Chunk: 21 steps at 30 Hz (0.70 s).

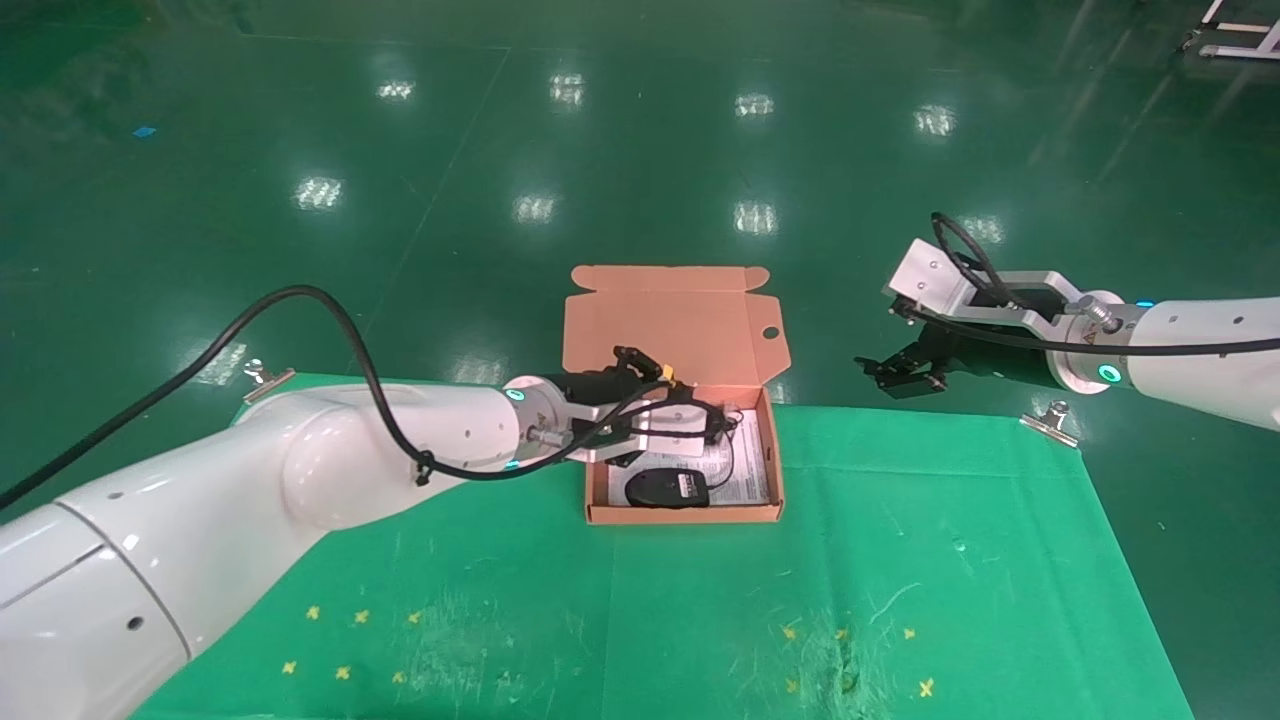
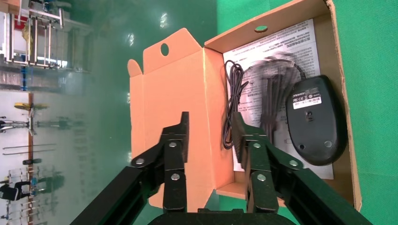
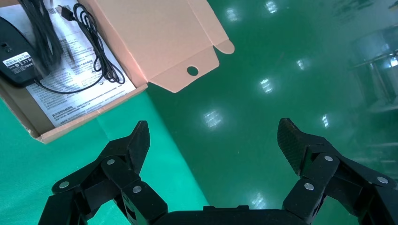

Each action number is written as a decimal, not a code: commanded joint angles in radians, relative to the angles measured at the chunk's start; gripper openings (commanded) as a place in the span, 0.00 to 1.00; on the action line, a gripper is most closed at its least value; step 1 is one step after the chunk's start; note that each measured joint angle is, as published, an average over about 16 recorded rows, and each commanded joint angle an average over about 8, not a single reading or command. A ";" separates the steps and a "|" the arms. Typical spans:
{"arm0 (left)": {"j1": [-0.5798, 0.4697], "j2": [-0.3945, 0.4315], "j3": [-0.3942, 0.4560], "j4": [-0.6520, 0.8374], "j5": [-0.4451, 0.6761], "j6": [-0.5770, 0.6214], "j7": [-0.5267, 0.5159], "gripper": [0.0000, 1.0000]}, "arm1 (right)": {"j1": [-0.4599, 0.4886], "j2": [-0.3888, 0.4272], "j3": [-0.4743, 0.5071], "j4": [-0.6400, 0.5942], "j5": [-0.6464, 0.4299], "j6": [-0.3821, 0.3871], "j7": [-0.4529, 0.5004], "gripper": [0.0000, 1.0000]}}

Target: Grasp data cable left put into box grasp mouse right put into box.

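The orange-pink box [image 1: 685, 514] stands open at the table's far middle, its lid flap [image 1: 670, 320] raised behind. The black mouse [image 1: 665, 488] lies in it upside down, white label up, on the printed sheet; it also shows in the left wrist view [image 2: 314, 122]. Its thin cord [image 2: 231, 108] lies looped by the rear wall. The data cable [image 2: 274, 93] is a blurred black bundle in the box beside the mouse. My left gripper [image 2: 209, 124] is open and empty just above the box's rear wall. My right gripper [image 1: 900, 372] is open and empty, off past the table's far right.
A green cloth [image 1: 900, 560] covers the table, held by metal clips at the far corners [image 1: 1050, 420] [image 1: 265, 378]. Small yellow crosses mark its near part. Shiny green floor lies beyond the far edge, under the right gripper [image 3: 213, 136].
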<state>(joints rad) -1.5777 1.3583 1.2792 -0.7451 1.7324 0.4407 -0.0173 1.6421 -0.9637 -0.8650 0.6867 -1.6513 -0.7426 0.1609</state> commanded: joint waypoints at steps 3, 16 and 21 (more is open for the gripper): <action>-0.005 -0.016 -0.003 -0.015 -0.001 0.001 -0.007 1.00 | 0.003 0.000 0.001 0.001 0.000 0.002 -0.001 1.00; -0.141 -0.063 -0.031 -0.008 0.042 -0.012 -0.064 1.00 | 0.079 0.034 0.002 0.079 -0.029 -0.023 -0.028 1.00; -0.123 -0.094 -0.078 -0.032 -0.006 0.043 -0.074 1.00 | 0.060 0.051 0.024 0.108 0.007 -0.062 -0.027 1.00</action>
<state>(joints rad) -1.6887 1.2556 1.1907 -0.7837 1.7136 0.4946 -0.0907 1.6902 -0.9098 -0.8325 0.7991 -1.6304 -0.8113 0.1354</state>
